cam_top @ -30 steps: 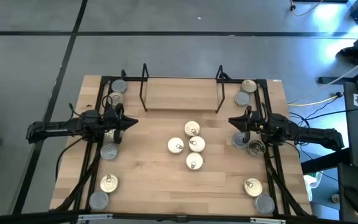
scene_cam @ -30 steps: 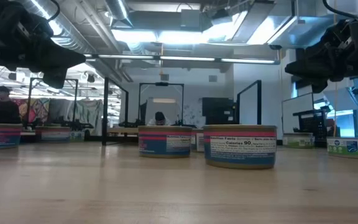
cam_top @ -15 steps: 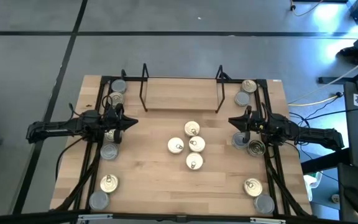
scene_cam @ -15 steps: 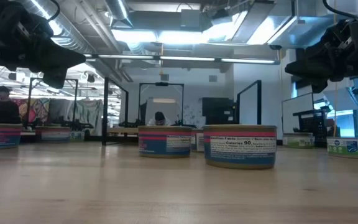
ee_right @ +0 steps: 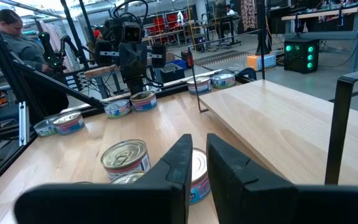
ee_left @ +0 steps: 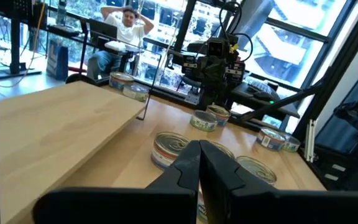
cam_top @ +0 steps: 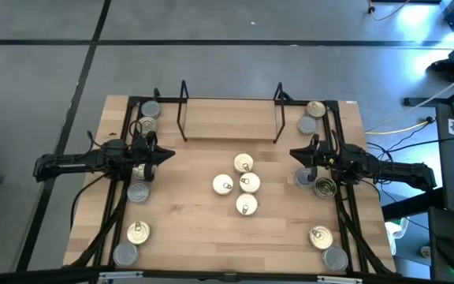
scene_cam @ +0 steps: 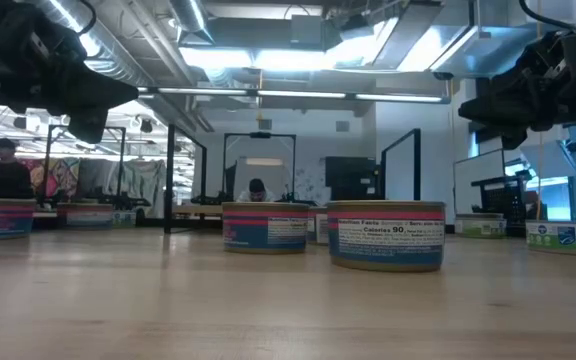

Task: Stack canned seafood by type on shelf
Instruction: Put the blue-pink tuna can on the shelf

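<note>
Wire shelf [cam_top: 228, 110] half-hidden behind tins [scene_cam: 385, 234]

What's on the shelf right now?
Nothing: the shelf shows only bare wood base between its wire end frames. No tins on it; four gold-lid tins sit in front. Nothing covers the base from above.

The dark left arm reaches in level from the bench's left edge, its two-finger end effector [cam_top: 164, 155] pointing toward the middle, fingers pressed together with nothing between them. The dark right arm mirrors it from the right edge, its end effector [cam_top: 295, 155] aimed inward; its fingers [ee_right: 180, 163] stand a narrow slit apart, seemingly empty. Both hang above the bench top.
</note>
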### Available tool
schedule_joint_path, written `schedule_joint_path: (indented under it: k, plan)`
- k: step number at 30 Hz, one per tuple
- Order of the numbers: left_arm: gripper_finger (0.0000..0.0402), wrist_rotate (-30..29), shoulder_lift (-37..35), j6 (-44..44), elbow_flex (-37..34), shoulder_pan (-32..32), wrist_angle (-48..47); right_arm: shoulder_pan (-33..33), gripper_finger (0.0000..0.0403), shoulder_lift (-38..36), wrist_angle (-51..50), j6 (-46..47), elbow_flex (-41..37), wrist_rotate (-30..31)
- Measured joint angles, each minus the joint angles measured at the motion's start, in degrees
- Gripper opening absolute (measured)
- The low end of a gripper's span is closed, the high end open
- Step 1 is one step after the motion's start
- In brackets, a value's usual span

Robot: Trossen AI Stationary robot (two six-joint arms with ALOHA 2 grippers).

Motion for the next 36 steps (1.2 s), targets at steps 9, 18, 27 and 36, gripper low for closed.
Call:
schedule_joint_path:
  k: [9, 18, 27, 36]
  plan:
    - [0.0005, -0.02, 0.01, 1.42, -0.02, 0.04, 7.07, 0.00, 0.0046, 0.02, 0.98, 3.10, 0.00, 3.40]
    - [0.0005, -0.15, 5.36, 8.78, 1.13, 0.04, 15.06, 0.01, 0.0046, 0.02, 0.59, 3.30, 0.00, 4.09]
    - [0.0005, -0.26, 27.08, 10.45, 10.44, -0.44, 18.71, 0.00, 0.0046, 0.02, 0.48, 1.31, 0.00, 4.09]
    - [0.0005, 0.02, 52.64, 15.48, 25.74, -4.72, 17.03, 0.00, 0.0046, 0.02, 0.44, -1.68, 0.00, 4.07]
